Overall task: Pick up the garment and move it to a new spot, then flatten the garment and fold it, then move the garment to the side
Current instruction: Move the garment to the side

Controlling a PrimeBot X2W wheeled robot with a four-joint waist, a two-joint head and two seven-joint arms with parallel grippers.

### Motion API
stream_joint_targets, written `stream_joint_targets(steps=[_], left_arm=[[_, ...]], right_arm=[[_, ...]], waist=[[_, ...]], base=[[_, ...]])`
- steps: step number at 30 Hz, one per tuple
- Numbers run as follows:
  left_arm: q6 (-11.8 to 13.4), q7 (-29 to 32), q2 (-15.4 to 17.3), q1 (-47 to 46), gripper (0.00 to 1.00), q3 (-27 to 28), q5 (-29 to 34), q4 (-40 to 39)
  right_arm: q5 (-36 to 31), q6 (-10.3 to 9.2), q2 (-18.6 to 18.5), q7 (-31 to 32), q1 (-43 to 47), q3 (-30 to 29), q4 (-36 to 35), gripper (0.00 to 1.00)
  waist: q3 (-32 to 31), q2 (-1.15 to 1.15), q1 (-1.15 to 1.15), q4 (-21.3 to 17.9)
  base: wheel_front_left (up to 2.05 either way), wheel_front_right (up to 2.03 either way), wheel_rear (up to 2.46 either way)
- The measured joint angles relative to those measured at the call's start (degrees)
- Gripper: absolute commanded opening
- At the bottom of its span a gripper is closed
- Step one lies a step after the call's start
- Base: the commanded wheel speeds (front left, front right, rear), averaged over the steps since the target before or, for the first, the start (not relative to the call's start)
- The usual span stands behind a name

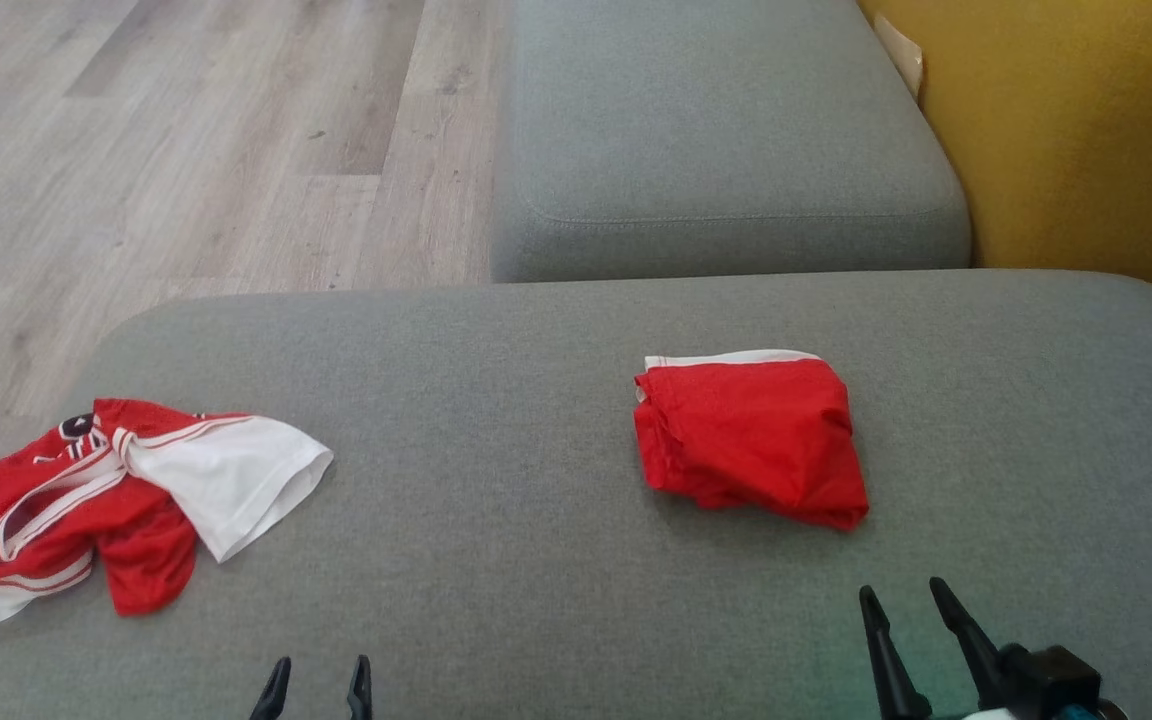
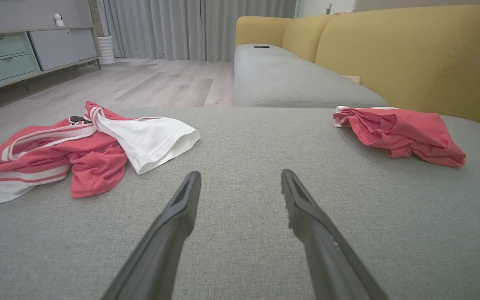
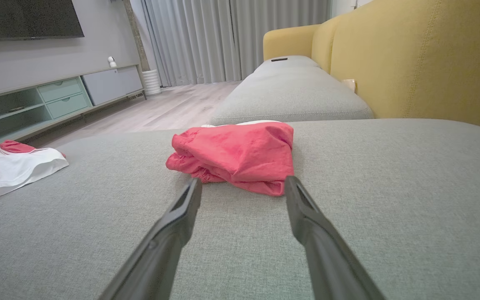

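Our right gripper [image 1: 901, 588] gapes empty, a squarish folded red garment [image 1: 751, 440] just ahead; our left gripper [image 1: 323, 662], also spread, has a crumpled red-and-white jersey [image 1: 86, 500] to its left.

No legible text or labels.

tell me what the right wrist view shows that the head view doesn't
Right wrist view adds the room: a dark wall-mounted television screen, a pale green drawer cabinet and long grey curtains. Head view adds the left end effector, open, and the black emblem on the crumpled red and white jersey. Both share that jersey, the folded red fabric garment, the grey fabric cushion and the open right end effector.
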Motion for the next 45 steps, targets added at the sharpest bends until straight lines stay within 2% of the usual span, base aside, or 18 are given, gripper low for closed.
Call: stream_joint_targets(steps=[16,22,26,33,34,39,45], left_arm=[[0.02,0.0,0.0,-0.04,1.0,-0.62,0.14,0.13],[0.33,0.0,0.0,-0.5,1.0,-2.31,0.14,-0.08],[0.26,0.0,-0.02,-2.9,1.0,-4.28,0.98,0.18],[0.85,0.0,-0.08,-6.42,1.0,-7.72,0.96,0.58],[0.85,0.0,-0.08,-6.42,1.0,-7.72,0.96,0.58],[1.37,0.0,-0.12,-8.78,1.0,-10.17,0.45,0.9],[1.96,0.0,-0.16,-13.08,1.0,-12.51,0.74,1.85]], right_arm=[[0.15,0.0,0.2,0.0,0.33,-0.7,0.69,1.0],[3.92,0.0,0.44,0.01,-0.7,-1.34,2.32,1.0],[9.71,0.01,-0.29,0.63,-6.47,-1.86,6.01,1.0],[19.81,0.0,-5.86,12.61,-20.97,-1.97,10.51,1.0],[19.81,0.0,-5.86,12.61,-20.97,-1.97,10.51,1.0],[26.42,0.0,-10.32,21.02,-27.56,-3.46,15.79,1.0],[31.7,0.01,-13.78,24.74,-31.82,-3.93,20.67,1.0]], waist=[[0.98,0.0,0.0,0.34],[3.63,0.0,0.0,1.03],[5.87,0.0,0.0,2.13],[9.18,0.0,0.0,4.11],[9.18,0.0,0.0,4.11],[11.85,0.0,0.0,5.62],[15.48,0.0,0.0,8.03]], base=[[0.0,0.0,0.0],[0.0,0.0,0.0],[0.0,0.0,0.0],[0.0,0.0,0.0],[0.0,0.0,0.0],[0.0,0.0,0.0],[0.0,0.0,0.0]])
